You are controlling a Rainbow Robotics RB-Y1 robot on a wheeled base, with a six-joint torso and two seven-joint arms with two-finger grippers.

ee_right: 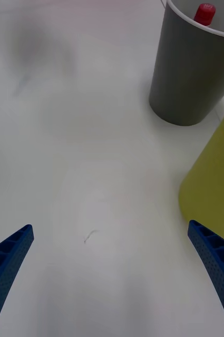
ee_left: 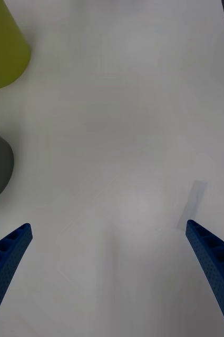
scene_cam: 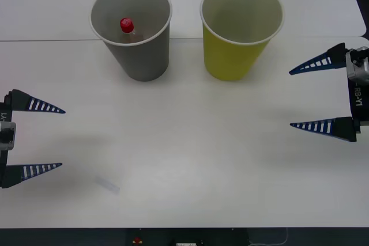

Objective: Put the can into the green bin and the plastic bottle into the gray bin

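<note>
The plastic bottle (scene_cam: pixel 127 25) stands inside the gray bin (scene_cam: pixel 141 56) at the back left, its red cap showing below the rim. The green bin (scene_cam: pixel 233 59) stands to its right, and the part of its inside that I can see looks bare. The can is out of view. My left gripper (scene_cam: pixel 63 138) hovers open at the table's left side, holding nothing. My right gripper (scene_cam: pixel 290 99) is open at the right, just right of the green bin. The right wrist view shows the right gripper (ee_right: pixel 110 226) with the gray bin (ee_right: pixel 188 79), the bottle's cap (ee_right: pixel 205 13) and the green bin (ee_right: pixel 214 184).
The white table (scene_cam: pixel 184 142) has a seam running behind the bins. A small pale strip of tape (scene_cam: pixel 107 184) lies flat near the left gripper, the same tape (ee_left: pixel 193 205) showing in the left wrist view. Both bins stand apart from each other.
</note>
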